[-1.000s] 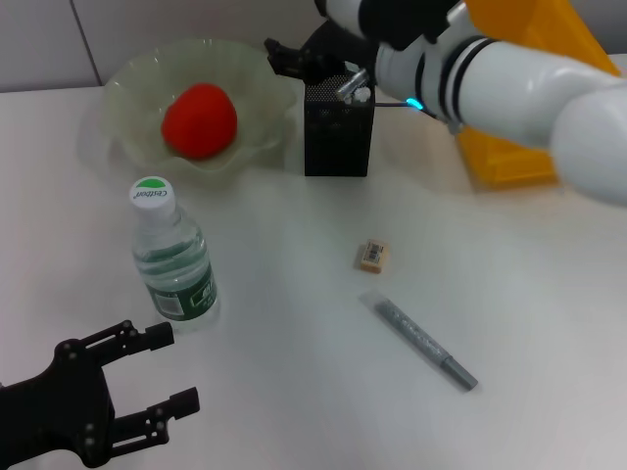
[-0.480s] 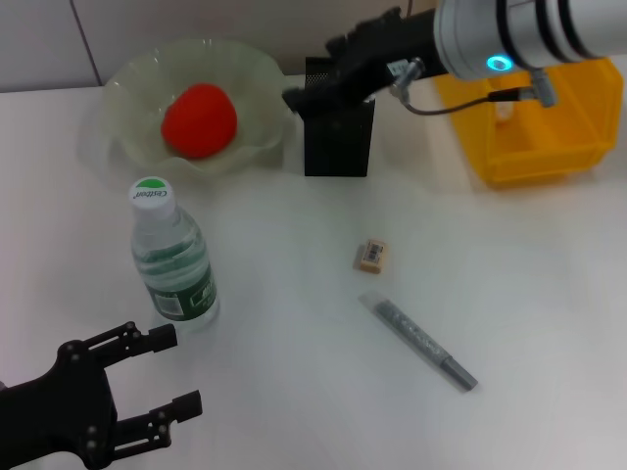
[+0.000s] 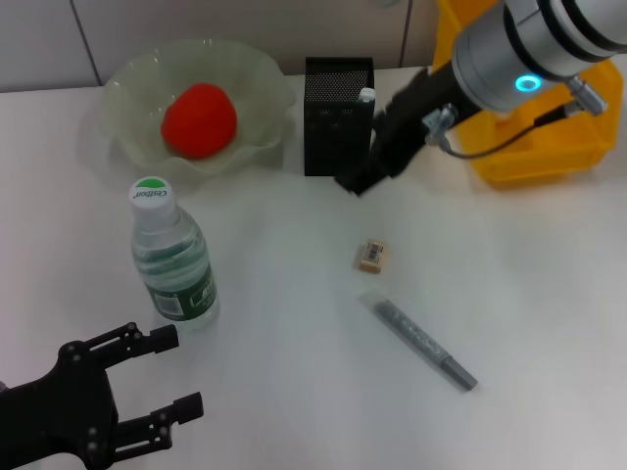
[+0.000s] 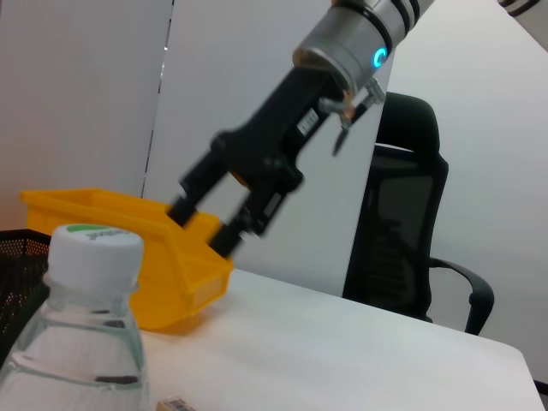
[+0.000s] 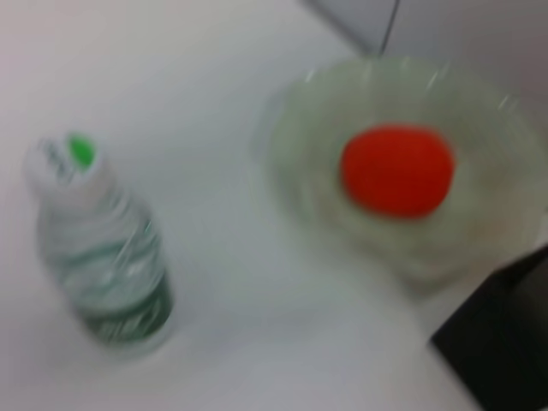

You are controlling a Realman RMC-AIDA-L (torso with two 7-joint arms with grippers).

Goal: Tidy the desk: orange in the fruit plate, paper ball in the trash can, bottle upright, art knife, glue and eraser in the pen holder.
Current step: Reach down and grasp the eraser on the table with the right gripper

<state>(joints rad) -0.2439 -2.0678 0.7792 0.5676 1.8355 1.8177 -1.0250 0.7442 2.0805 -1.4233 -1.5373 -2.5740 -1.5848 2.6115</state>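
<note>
Left wrist: bottle (image 4: 86, 330) at 7 o'clock; trash can (image 4: 128, 265) behind; right claw (image 4: 205, 227) open above desk (image 4: 342, 351).

The bottle (image 3: 172, 257) cap's green print is unreadable.

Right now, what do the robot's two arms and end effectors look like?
The right arm is silver-grey with black bands, a glowing cyan ring light and a thin grey cable, ending in a black end effector. The left end effector is matte black, with bolted finger links.
</note>
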